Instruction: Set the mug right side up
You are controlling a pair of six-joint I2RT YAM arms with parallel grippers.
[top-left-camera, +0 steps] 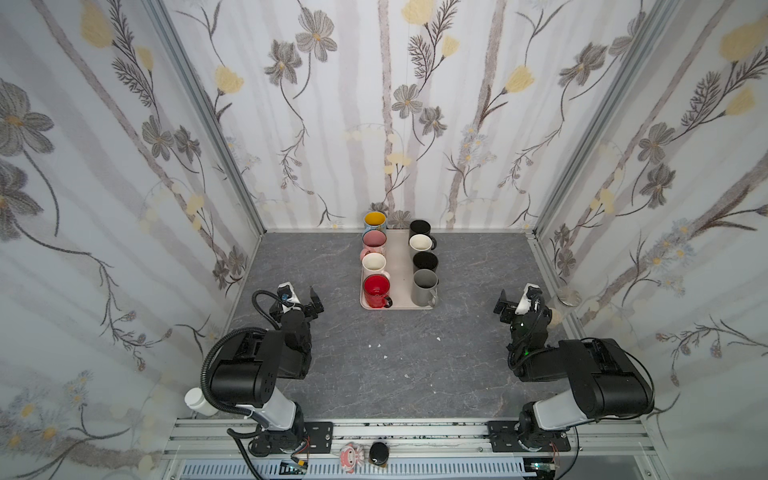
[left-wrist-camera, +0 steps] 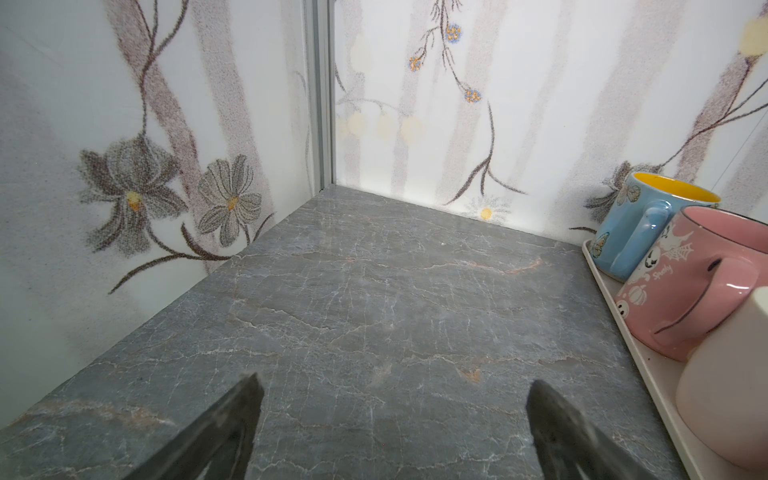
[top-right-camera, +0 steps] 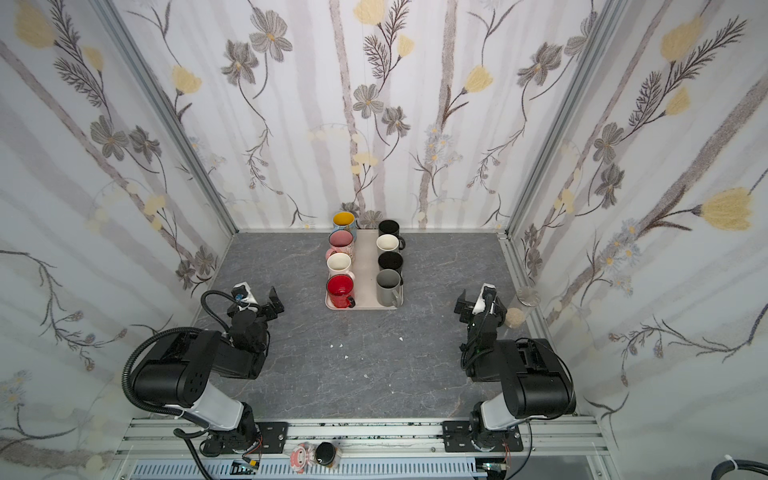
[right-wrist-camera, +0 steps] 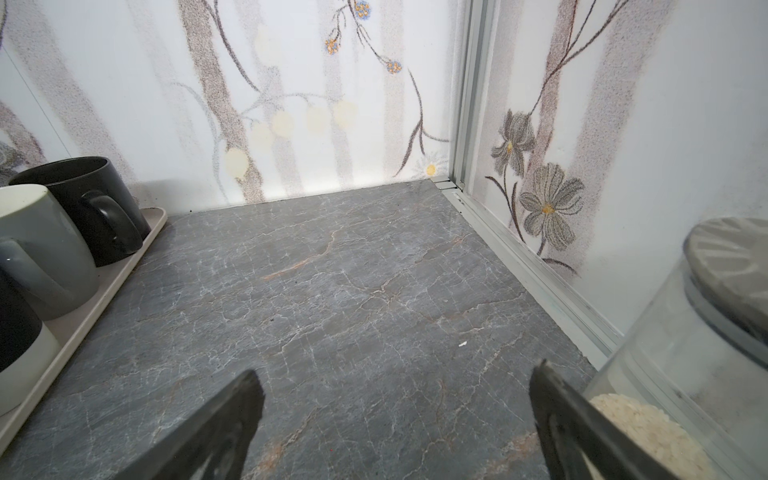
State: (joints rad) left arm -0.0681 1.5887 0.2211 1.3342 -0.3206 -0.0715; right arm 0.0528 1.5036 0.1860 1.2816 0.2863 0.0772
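Plainly, floral walls (top-left-camera: 374, 104) enclose the grey marble tabletop (top-left-camera: 395, 353); left fingers (left-wrist-camera: 232, 419) and right fingers (right-wrist-camera: 232, 415) gape wide, empty.

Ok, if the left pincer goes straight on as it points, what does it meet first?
Ahead of the left pincer lies only bare tabletop, then probably the aluminium corner post; the tray sits off to one side.
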